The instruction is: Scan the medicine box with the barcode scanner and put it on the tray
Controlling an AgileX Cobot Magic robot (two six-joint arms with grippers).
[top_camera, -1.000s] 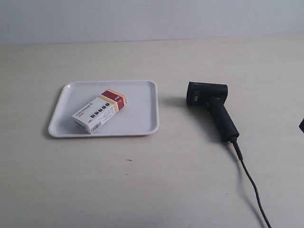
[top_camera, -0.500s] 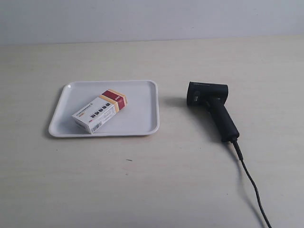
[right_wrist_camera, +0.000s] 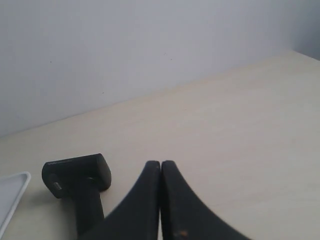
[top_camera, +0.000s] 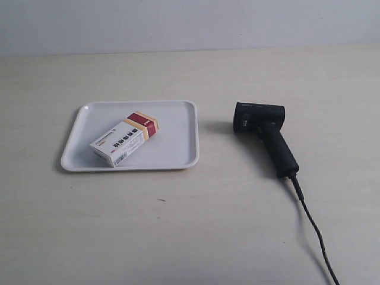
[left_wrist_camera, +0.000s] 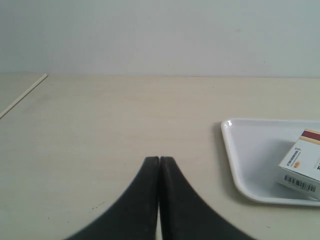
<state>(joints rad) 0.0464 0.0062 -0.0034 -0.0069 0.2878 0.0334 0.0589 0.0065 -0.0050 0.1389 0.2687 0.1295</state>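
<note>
White plastic holds the box (top_camera: pixel 124 139) already: it lies flat inside the tray (top_camera: pixel 178 155), toward the tray's middle, its barcode end facing the near rim. From my left wrist I see that same barcode panel on the box (left_wrist_camera: pixel 300 172) and a corner of the tray (left_wrist_camera: pixel 235 150). The scanner (top_camera: pixel 267 139) lies on its side on the counter (top_camera: pixel 190 225), well apart from the tray, its cable (top_camera: pixel 314 231) trailing off toward the near edge. My right wrist view shows the scanner (right_wrist_camera: pixel 80 182) near my right jaws but not touching them.

My left gripper (left_wrist_camera: pixel 159 167) has its jaws pressed together on nothing, and my right gripper (right_wrist_camera: pixel 160 170) is the same: tips meeting, empty. Neither arm shows in the exterior view.

Judging by how things lie, the placing looks done. Whether the scan took place I cannot tell from this. If it did, nothing is left; if not, I must grasp the scanner and aim it at the barcode.
</note>
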